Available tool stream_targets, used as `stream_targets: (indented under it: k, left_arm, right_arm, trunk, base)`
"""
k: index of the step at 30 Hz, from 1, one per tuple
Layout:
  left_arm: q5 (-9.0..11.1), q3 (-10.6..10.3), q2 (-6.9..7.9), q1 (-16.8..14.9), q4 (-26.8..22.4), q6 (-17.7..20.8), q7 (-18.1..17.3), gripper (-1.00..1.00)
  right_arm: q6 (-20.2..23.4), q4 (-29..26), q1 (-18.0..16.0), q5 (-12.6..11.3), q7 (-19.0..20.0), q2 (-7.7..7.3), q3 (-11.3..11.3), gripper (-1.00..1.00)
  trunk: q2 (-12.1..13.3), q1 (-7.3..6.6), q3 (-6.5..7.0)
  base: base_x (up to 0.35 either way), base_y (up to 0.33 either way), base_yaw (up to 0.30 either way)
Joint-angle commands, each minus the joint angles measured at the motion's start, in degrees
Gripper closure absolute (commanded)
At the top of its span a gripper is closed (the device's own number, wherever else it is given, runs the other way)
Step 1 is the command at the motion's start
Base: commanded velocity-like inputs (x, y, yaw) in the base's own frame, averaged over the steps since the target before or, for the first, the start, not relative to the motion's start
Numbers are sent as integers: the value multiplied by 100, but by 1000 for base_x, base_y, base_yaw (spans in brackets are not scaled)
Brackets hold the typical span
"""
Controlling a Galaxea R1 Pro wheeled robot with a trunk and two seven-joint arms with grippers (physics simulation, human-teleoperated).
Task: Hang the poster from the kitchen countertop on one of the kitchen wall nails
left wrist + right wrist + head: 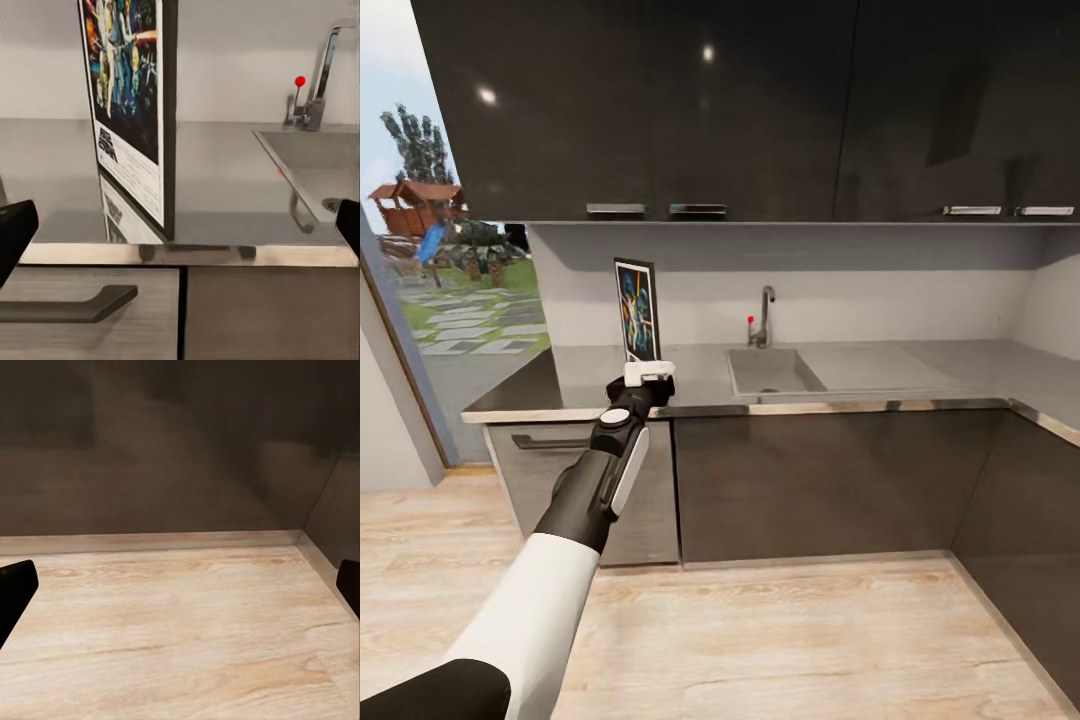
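Poster point(637, 309) just beyond left end effector point(649, 373)

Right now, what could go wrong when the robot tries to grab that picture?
The poster stands upright on its thin bottom edge on the kitchen countertop, so a bump from the left gripper might tip it over. It also sits close to the counter's front edge, so it could slide off to the floor. The left gripper's fingers are spread wide, and a crooked pinch on the narrow frame might slip.
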Motion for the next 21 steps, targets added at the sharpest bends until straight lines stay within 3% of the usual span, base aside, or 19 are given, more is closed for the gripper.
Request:
stream_targets:
  k: [1, 10, 12, 14, 15, 21]
  left_arm:
    - [-1, -5, 0, -4, -24, 33, 32, -100]
    - [-18, 29, 0, -4, -140, 33, 51, -100]
    - [-18, 26, 0, -4, -143, 31, 247, -100]
    - [-1, 7, 0, -4, -146, 31, 732, -100]
    - [15, -49, 0, -4, -149, 31, 1338, -100]
    - [22, -86, 0, -4, -151, 30, 1617, -100]
  right_arm:
    - [-3, -7, 3, 6, -10, 0, 0, -100]
    - [4, 1, 5, 7, -10, 0, 0, -100]
    - [5, 2, 6, 8, -10, 0, 0, -100]
    - [5, 4, 6, 10, -10, 0, 0, -100]
    - [6, 5, 6, 13, -10, 0, 0, -100]
    - [6, 10, 5, 13, -10, 0, 2, -100]
  trunk:
    - [-3, 2, -5]
    - [-3, 2, -5]
    - [-3, 2, -5]
    - [-3, 2, -5]
    - [-3, 2, -5]
    - [-3, 2, -5]
  base:
    - [183, -168, 0]
    - [58, -53, 0]
    - [13, -7, 0]
    - [94, -4, 0]
    - [215, -1, 0]
    - [78, -3, 0]
